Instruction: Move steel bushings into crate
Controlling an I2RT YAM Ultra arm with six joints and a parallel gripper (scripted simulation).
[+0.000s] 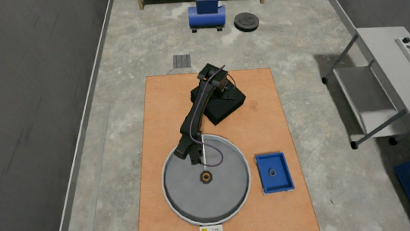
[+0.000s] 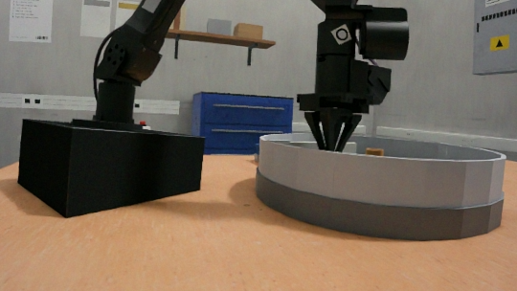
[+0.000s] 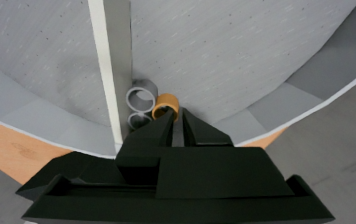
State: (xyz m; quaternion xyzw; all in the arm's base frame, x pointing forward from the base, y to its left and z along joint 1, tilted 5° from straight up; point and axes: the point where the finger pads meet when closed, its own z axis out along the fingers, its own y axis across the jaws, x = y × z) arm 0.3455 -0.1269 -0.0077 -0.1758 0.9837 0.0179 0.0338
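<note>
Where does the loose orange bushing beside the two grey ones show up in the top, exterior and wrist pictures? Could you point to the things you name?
Top: cannot be made out near the end effector (image 1: 195,159) (image 2: 332,146) (image 3: 178,117); the orange ring visible there is at the turntable's centre.
Exterior: not visible; the turntable's wall would hide it.
Wrist: the orange bushing (image 3: 166,106) is just below centre, right of the grey pair.
Shared landmark: the turntable's rim (image 1: 248,194) (image 2: 383,158) (image 3: 320,106).

The arm (image 1: 194,112) (image 2: 165,11) is bent over in an arch, and its gripper (image 1: 196,162) (image 2: 333,149) (image 3: 178,112) points straight down, with the fingers (image 2: 322,132) nearly together and a narrow gap between.
</note>
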